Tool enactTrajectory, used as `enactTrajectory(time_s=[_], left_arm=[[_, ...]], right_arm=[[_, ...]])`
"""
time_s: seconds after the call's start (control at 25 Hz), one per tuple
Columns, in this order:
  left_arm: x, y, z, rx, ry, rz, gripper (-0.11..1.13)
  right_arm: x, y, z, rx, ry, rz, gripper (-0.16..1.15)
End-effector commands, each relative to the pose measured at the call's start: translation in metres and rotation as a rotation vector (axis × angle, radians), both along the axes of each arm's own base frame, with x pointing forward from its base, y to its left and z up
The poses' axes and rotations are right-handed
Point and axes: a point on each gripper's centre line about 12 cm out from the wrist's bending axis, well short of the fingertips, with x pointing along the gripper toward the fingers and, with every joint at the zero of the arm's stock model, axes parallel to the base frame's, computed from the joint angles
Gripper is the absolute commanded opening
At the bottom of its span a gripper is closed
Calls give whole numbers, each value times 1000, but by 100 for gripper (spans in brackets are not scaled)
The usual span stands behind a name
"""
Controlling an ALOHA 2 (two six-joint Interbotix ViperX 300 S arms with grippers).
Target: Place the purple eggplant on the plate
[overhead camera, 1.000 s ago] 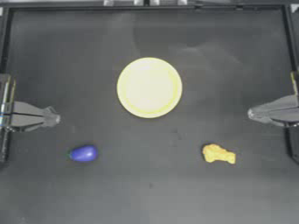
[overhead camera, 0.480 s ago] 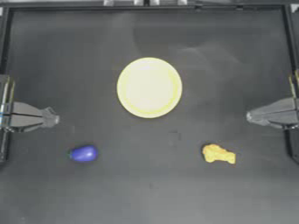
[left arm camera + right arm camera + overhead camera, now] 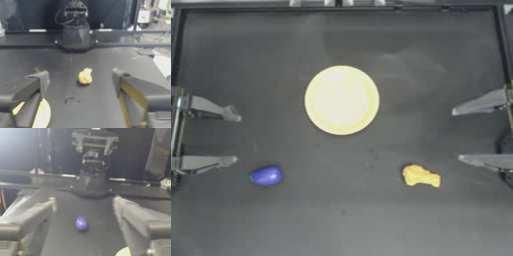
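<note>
The purple eggplant (image 3: 266, 175) lies on the dark table at the front left, well apart from everything; the right wrist view shows the eggplant (image 3: 81, 223) far off between that arm's jaws. The pale yellow plate (image 3: 341, 100) sits bare in the middle of the table, with slivers of the plate (image 3: 45, 113) (image 3: 125, 252) showing in both wrist views. My left gripper (image 3: 233, 138) is drawn back at the left edge, open wide and holding nothing. My right gripper (image 3: 458, 135) is drawn back at the right edge, also open and holding nothing.
A lumpy yellow-orange piece (image 3: 421, 176) lies at the front right, and this piece (image 3: 85, 75) shows far off in the left wrist view. A raised rim runs around the table's edges.
Both grippers were shut to a point and now stand wide open. The eggplant, plate and yellow piece have not moved.
</note>
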Motion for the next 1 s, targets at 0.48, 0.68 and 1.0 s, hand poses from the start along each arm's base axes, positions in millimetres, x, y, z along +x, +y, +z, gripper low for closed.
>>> enactTrajectory(time_s=[0.48, 0.68, 1.0], left_arm=[[27, 22, -21, -33, 576, 95, 103], [38, 22, -43, -48, 715, 87, 103], [50, 3, -68, -80, 817, 21, 103]], right_arm=[[3, -2, 8, 33, -5, -11, 99], [3, -5, 8, 39, -4, -29, 100], [4, -8, 7, 42, 5, -40, 100]])
